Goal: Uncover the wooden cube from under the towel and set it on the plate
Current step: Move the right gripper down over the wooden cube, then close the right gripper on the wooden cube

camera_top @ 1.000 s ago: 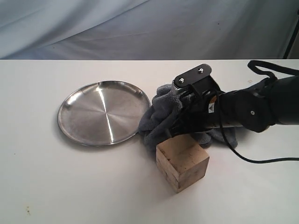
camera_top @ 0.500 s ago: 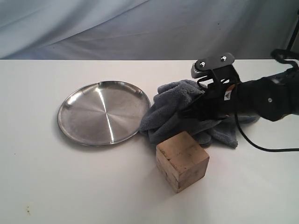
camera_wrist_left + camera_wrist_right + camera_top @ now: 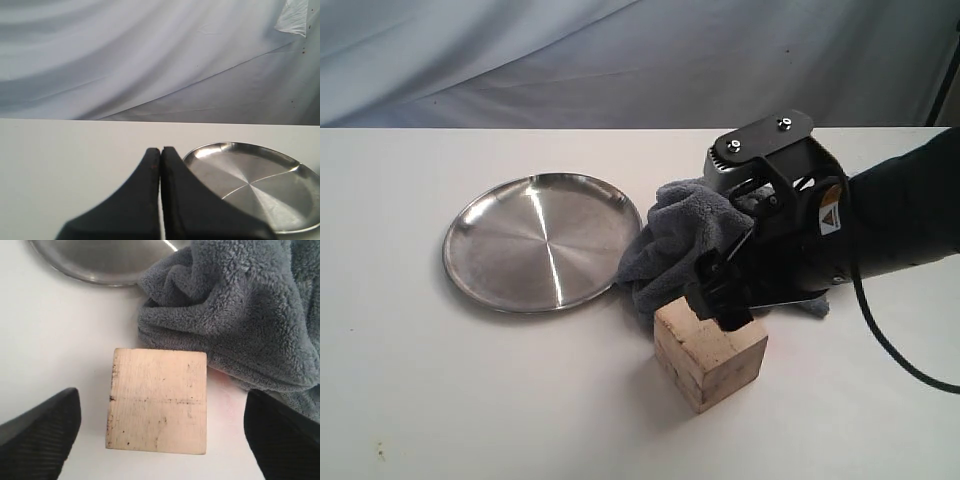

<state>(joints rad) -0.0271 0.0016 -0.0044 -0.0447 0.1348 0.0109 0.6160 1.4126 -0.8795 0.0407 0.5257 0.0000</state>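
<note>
Pale wood first: the wooden cube (image 3: 710,350) sits uncovered and flat on the tabletop, right of centre and closest to the near edge. We log no long axis, its sides being equal. One vertical corner points at the near edge, and in the right wrist view the top-face seam runs from finger to finger. Right gripper (image 3: 723,295) hovers just above it, fingers (image 3: 42,427) spread wide on either side, holding nothing. Just behind, toward the far edge, the towel (image 3: 685,235) lies bunched. It appears to touch the cube's far side and reaches the rim of the plate (image 3: 485,280), left of centre. Risk, as we judge it: the towel-side finger pinches a fold, weakening the grip or dragging cloth onto the plate. Left gripper (image 3: 160,150), seen only by its wrist camera, is pressed closed on nothing.
</note>
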